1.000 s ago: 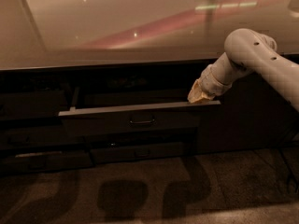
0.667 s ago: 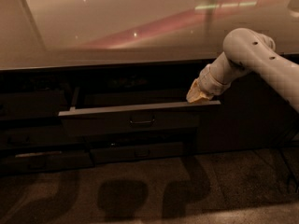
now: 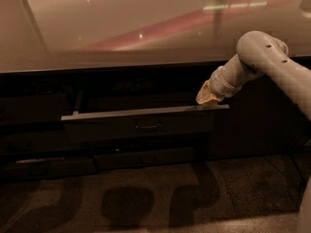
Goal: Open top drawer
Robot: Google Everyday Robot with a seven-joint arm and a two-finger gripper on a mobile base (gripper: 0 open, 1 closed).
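Top drawer [image 3: 109, 125]: pulled partway out beneath the counter [image 3: 121, 33].
Change: hardly any; its front sits where it was a second ago.
Gripper [image 3: 208, 97]: mine, at the drawer's right top edge, seemingly touching; how open, I cannot tell.
Meaning: pull stalled or finished, I judge.

Top drawer [image 3: 141, 124] part open, hand [image 3: 208, 99] at right edge

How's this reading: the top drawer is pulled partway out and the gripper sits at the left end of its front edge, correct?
Not quite. The gripper sits at the right end of the front edge of the top drawer, not the left, as the camera view shows. The rest holds: the drawer is pulled partway out.
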